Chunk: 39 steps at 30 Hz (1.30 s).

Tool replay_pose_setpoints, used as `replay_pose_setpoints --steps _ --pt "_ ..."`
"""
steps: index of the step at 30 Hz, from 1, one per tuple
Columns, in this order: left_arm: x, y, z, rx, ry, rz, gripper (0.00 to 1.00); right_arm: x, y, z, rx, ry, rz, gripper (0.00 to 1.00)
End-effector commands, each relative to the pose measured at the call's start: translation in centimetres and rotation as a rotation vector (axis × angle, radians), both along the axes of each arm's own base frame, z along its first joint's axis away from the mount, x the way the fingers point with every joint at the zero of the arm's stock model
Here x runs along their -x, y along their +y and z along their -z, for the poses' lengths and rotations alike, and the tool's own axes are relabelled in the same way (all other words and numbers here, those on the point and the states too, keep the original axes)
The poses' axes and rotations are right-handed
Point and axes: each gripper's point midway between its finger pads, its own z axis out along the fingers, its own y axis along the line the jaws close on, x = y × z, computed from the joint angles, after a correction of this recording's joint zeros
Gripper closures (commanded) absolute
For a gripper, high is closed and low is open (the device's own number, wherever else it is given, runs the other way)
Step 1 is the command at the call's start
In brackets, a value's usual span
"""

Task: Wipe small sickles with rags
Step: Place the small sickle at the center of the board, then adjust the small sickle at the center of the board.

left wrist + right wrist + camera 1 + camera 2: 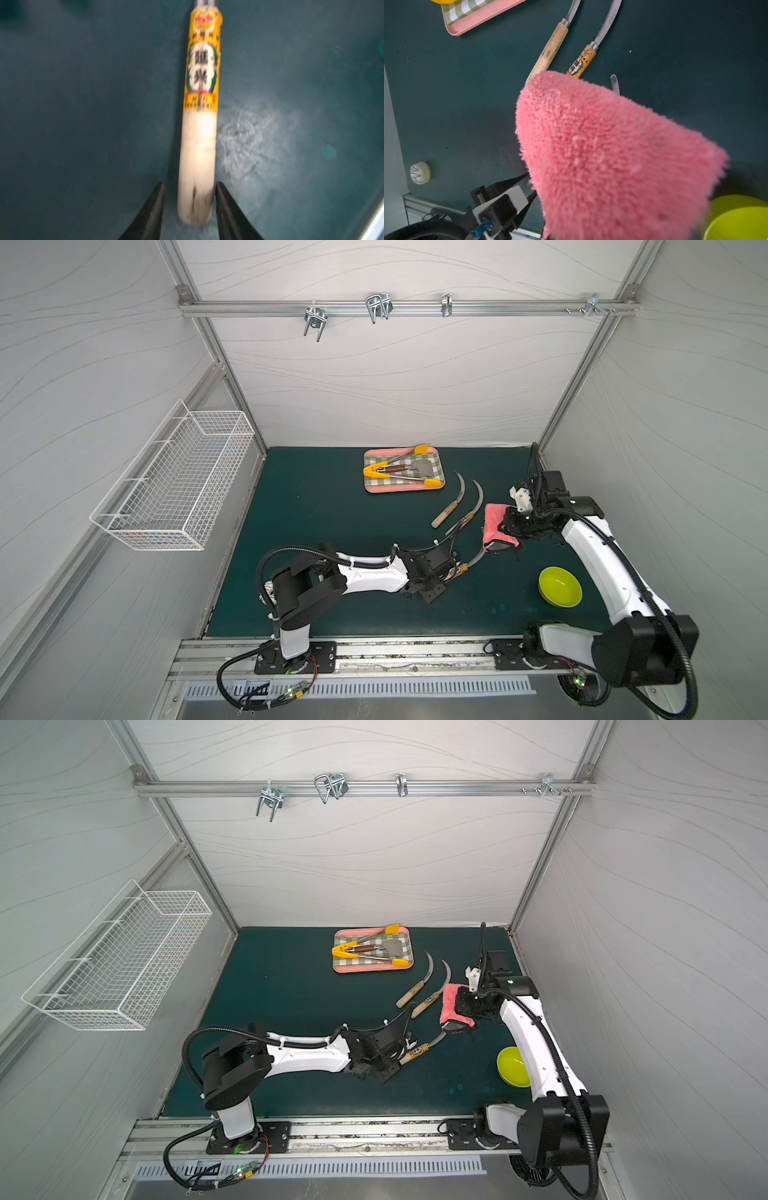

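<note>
Three small sickles lie on the green mat. Two rest side by side below the tray: a plain-handled sickle [444, 512] [552, 45] and a labelled sickle [467, 518] [581, 62]. The third sickle [459, 569] [415, 1052] [199, 124] has an orange label. The butt of its handle sits between the fingers of my left gripper [449, 574] [189, 185], open, with a gap on each side. My right gripper [509, 524] [463, 1004] is shut on the pink rag [494, 522] [612, 155]. The rag hangs over this sickle's blade, and only the blade tip [614, 83] and the part next to the handle show past it.
A pink-rimmed checked tray [399, 489] at the back holds yellow-tipped tongs [374, 470] and a small spatula. A lime-green bowl [560, 587] sits by the right arm. A white wire basket [174, 489] hangs on the left wall; metal hooks [378, 306] hang on the back rail.
</note>
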Motion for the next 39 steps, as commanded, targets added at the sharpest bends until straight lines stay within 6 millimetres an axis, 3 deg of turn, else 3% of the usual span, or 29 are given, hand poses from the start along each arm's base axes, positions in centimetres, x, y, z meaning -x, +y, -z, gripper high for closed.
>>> replay_pose_setpoints --steps 1,5,19,39 --pt "-0.7 -1.1 -2.8 0.143 -0.060 -0.026 0.57 0.7 0.3 -0.2 0.011 0.013 -0.026 0.87" --pt "-0.3 -0.5 -3.2 0.210 -0.070 -0.045 0.55 0.8 0.7 -0.3 0.016 0.013 -0.035 0.87" --pt "1.2 0.0 -1.2 0.299 -0.029 -0.043 0.60 0.8 1.9 -0.8 0.048 0.021 -0.058 0.86" --pt "0.9 -0.8 0.4 0.286 -0.013 -0.043 0.63 0.8 3.1 -0.5 0.062 0.037 -0.088 0.86"
